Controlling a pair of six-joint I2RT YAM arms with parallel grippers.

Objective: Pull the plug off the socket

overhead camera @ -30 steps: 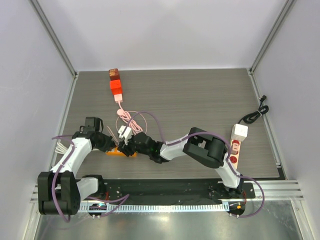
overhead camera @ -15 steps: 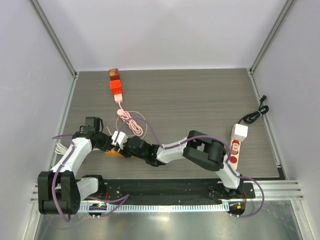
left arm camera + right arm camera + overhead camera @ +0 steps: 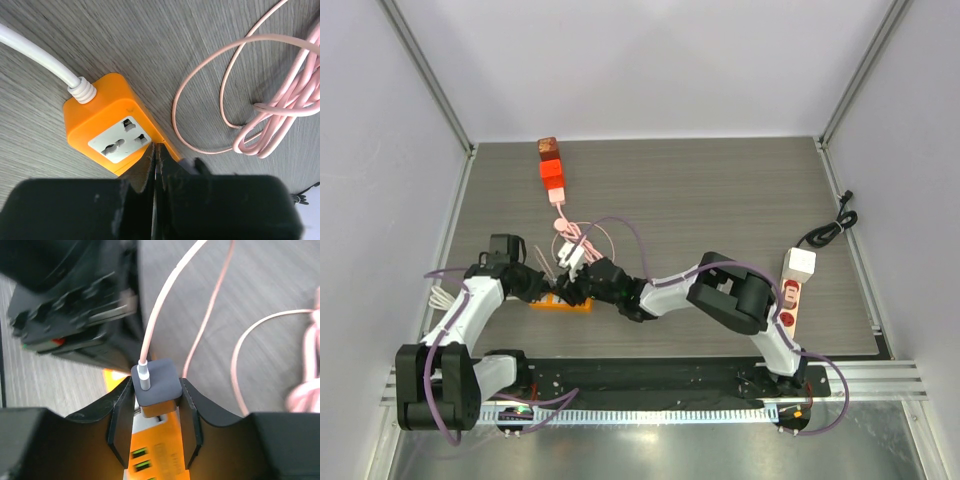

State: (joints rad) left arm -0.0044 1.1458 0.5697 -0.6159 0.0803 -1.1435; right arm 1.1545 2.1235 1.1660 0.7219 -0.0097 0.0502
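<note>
The orange power strip (image 3: pixel 560 303) lies on the table at the near left; in the left wrist view (image 3: pixel 100 125) its white socket face is empty. My left gripper (image 3: pixel 156 152) is shut, with its tips pressed on the strip's top edge. My right gripper (image 3: pixel 156 402) is shut on the square plug (image 3: pixel 156 382), one finger on each side. A pink cable (image 3: pixel 160 300) enters the plug's top. The plug (image 3: pixel 571 260) sits just above the strip's (image 3: pixel 160 450) socket face. I cannot tell whether its prongs are clear of the socket.
The pink cable coils (image 3: pixel 582 240) behind the strip and runs to a red and brown block (image 3: pixel 552 170) at the back. A white cord (image 3: pixel 35 55) leaves the strip's end. A white and red power strip (image 3: pixel 792 292) with a black cord (image 3: pixel 830 228) lies at the right.
Half a second ago the right gripper held the plug lower and further left, down at the strip. It has since moved up and to the right with the plug. The left gripper has stayed put.
</note>
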